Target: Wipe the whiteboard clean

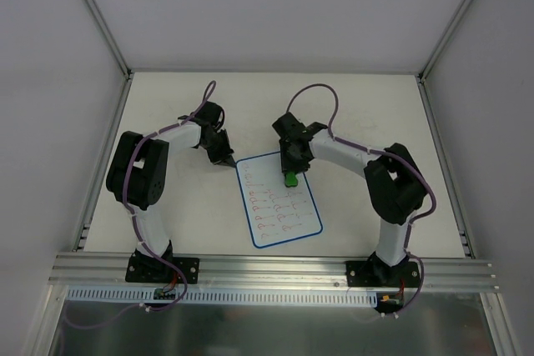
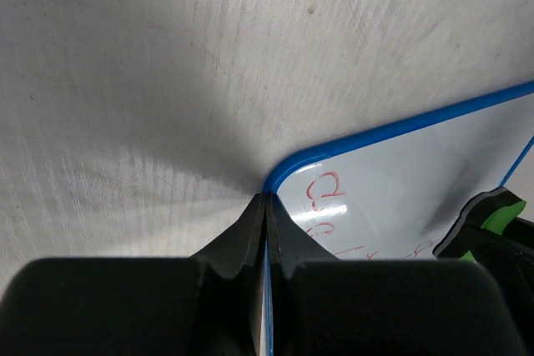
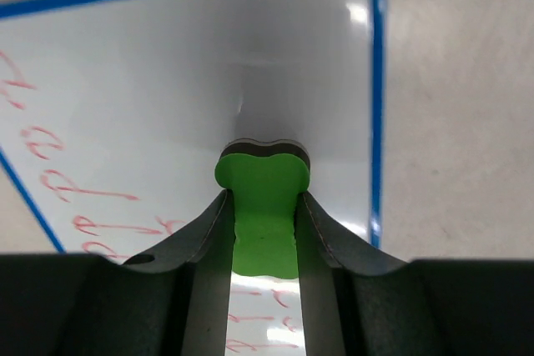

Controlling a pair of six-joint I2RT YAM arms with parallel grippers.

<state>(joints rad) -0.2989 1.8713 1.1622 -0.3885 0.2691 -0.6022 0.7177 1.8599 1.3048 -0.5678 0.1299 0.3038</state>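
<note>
The whiteboard [image 1: 278, 200] lies flat on the table [image 1: 167, 114] at the centre of the top view, slightly tilted, between my two arms. Rows of red marks [image 1: 279, 210] cover much of its face. My left gripper [image 1: 227, 158] is clenched tight with nothing between the fingers. In its wrist view the tips sit right at the board's rounded blue corner, touching or just above, I cannot tell which. My right gripper [image 1: 289, 174] is grasping the green eraser [image 3: 263, 181], fingers pinching its narrow middle, with the dark-backed end sticking out past the tips. The eraser is at the upper part of the board, near the blue edge at the right of the right wrist view. The face around it is white, with red marks to the left and below in that view.
</note>
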